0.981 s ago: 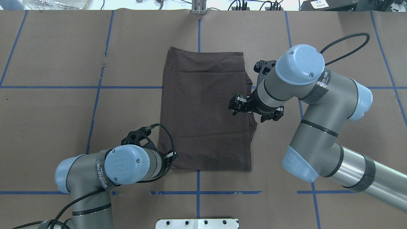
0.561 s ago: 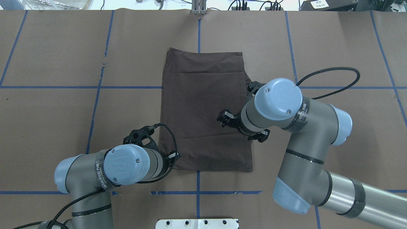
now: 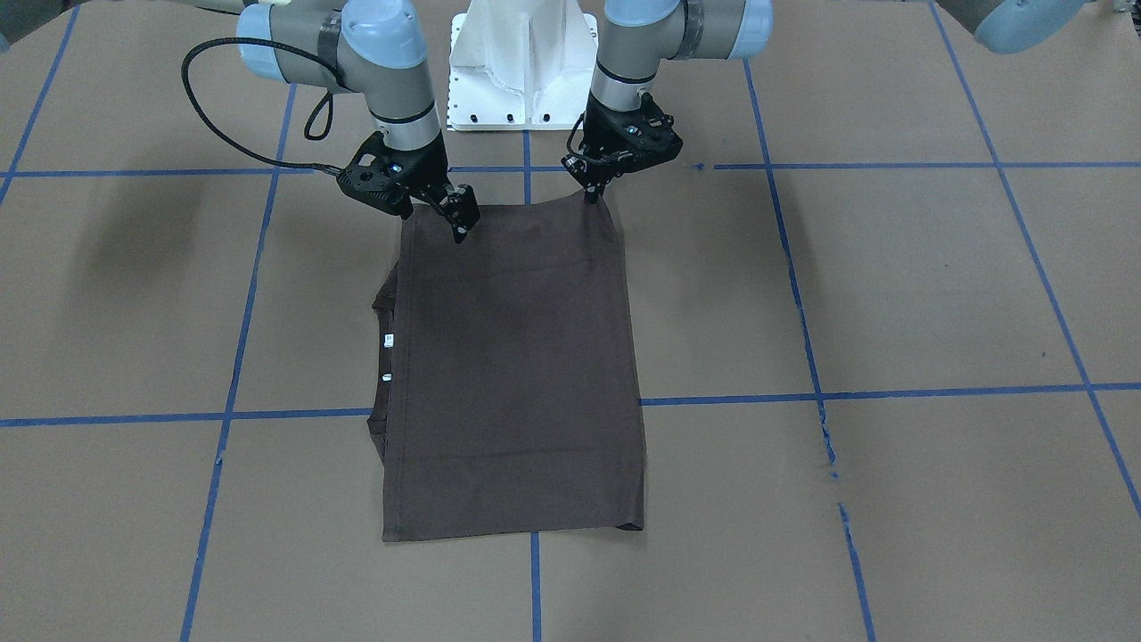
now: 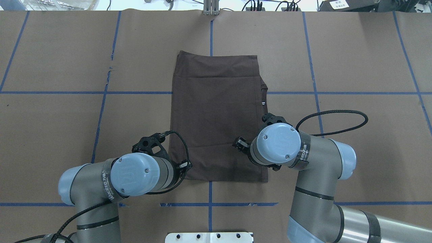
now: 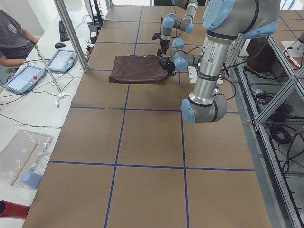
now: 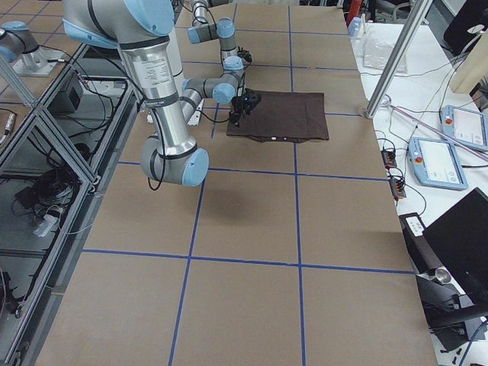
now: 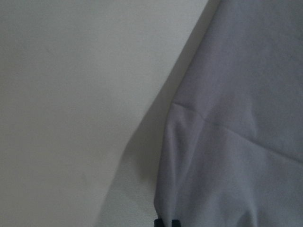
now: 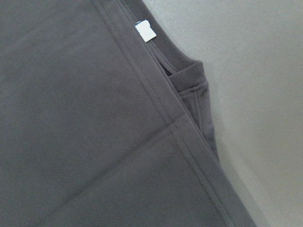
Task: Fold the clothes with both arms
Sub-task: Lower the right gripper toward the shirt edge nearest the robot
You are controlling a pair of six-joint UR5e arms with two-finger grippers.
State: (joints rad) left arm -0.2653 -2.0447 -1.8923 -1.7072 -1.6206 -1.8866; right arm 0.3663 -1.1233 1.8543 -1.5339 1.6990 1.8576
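Observation:
The dark grey-brown T-shirt (image 4: 216, 118) lies flat on the brown table as a folded rectangle (image 3: 517, 374), collar and white tags (image 8: 145, 31) at its right edge. My left gripper (image 3: 593, 194) is shut on the shirt's near left corner, which is drawn up a little. In the left wrist view its fingertips (image 7: 163, 222) meet on the cloth (image 7: 236, 118). My right gripper (image 3: 461, 221) hovers open just above the shirt, close to its near right corner (image 4: 238, 143). Only shirt fabric (image 8: 94, 118) and bare table show in the right wrist view, no fingers.
The white pedestal base (image 3: 526, 62) stands right behind the shirt's near edge. Blue tape lines cross the table. Beyond the far edge, a side bench carries control tablets (image 5: 23, 78) with a seated person (image 5: 12, 40) beside them. Bare table lies left and right of the shirt.
My right arm has swung back toward the robot along the shirt's right edge, from its middle to near the close right corner. The left arm has barely moved.

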